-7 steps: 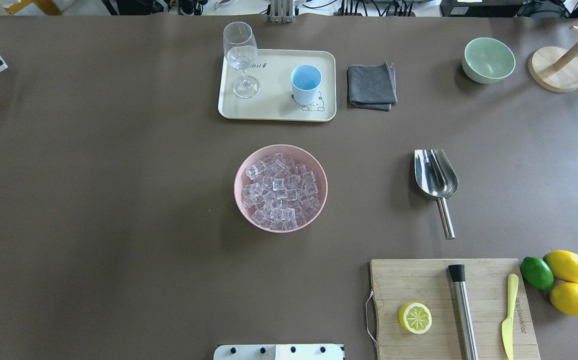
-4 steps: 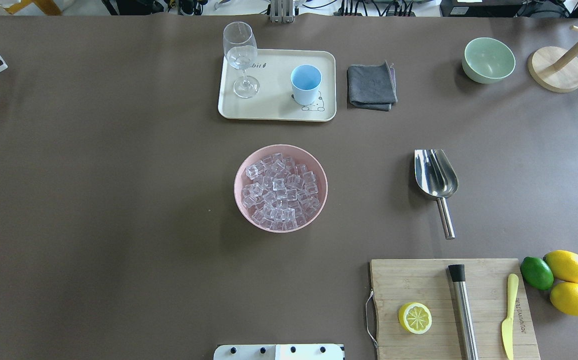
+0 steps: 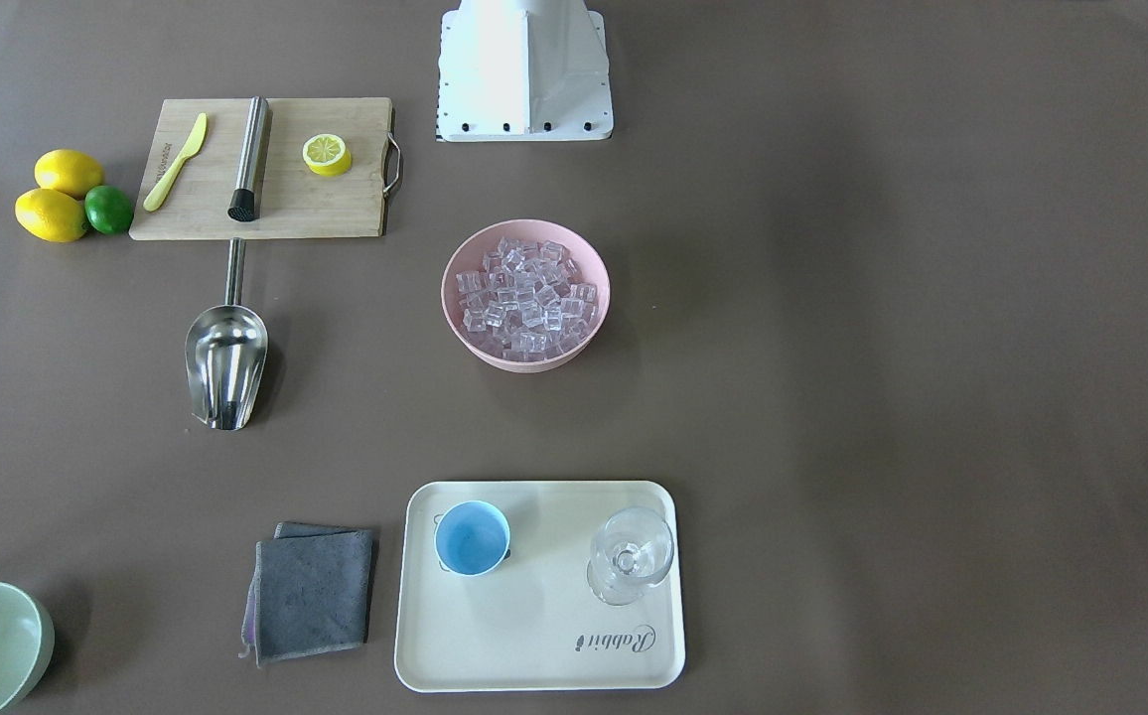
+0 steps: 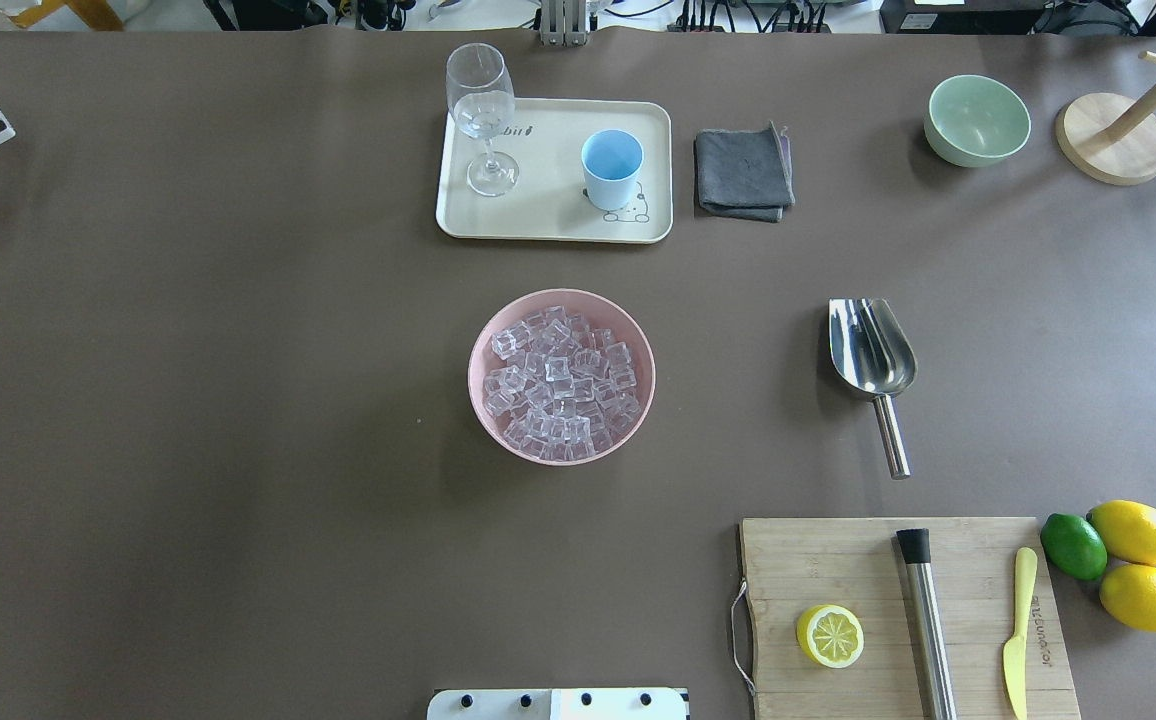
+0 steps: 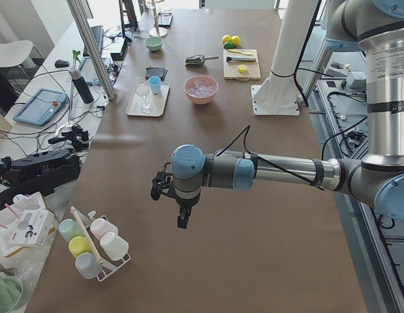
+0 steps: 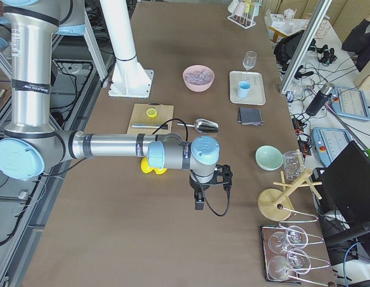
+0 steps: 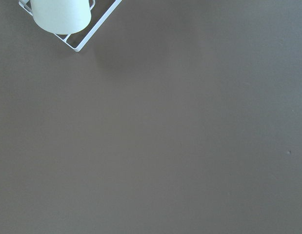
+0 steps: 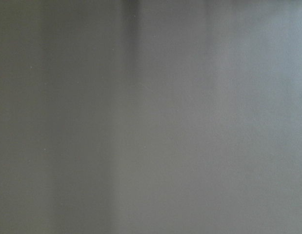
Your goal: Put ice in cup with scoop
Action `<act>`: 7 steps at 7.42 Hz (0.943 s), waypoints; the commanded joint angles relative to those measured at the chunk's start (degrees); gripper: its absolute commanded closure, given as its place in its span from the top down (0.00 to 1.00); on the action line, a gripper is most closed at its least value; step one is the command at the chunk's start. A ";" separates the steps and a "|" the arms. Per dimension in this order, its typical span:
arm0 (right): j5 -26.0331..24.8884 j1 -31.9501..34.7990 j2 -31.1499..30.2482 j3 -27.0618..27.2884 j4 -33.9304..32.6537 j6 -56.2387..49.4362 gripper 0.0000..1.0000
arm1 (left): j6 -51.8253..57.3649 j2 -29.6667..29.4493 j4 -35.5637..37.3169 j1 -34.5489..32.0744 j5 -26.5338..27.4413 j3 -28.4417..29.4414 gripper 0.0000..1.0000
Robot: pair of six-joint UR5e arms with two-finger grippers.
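The ice (image 4: 558, 385) fills a pink bowl (image 4: 483, 345) at the table's middle; it also shows in the front view (image 3: 526, 298). The light-blue cup (image 4: 611, 166) stands on a cream tray (image 4: 548, 225), also seen in the front view (image 3: 472, 537). The steel scoop (image 4: 873, 360) lies on the table right of the bowl, handle toward the robot, also in the front view (image 3: 226, 362). The left gripper (image 5: 182, 218) shows only in the left side view and the right gripper (image 6: 199, 200) only in the right side view; I cannot tell whether either is open. Both hang over bare table, far from these objects.
A wine glass (image 4: 483, 110) stands on the tray. A grey cloth (image 4: 743, 172), a pale green bowl (image 4: 976, 120), a cutting board (image 4: 898, 620) with a lemon half, steel cylinder and knife, lemons and a lime (image 4: 1073, 545), and a wire cup rack (image 7: 72, 24) are around.
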 commanded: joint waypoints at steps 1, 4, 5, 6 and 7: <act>0.11 -0.09 -0.09 4.46 -0.60 0.34 1.00 | -0.02 -0.06 -0.01 0.18 -0.06 -0.07 0.98; 0.73 -8.74 0.17 11.85 -0.25 13.02 0.99 | -0.02 0.29 0.08 0.18 -0.06 0.19 0.98; 0.99 -12.79 0.96 14.22 -0.16 19.18 0.99 | -0.02 0.29 -0.01 0.18 0.03 0.19 0.98; 1.25 -17.10 2.10 17.29 -0.25 26.98 0.99 | -0.02 0.11 -0.01 0.18 0.03 0.10 0.98; 1.26 -21.66 4.54 19.50 -0.42 34.98 0.99 | -0.11 0.03 0.08 0.18 0.03 0.54 0.98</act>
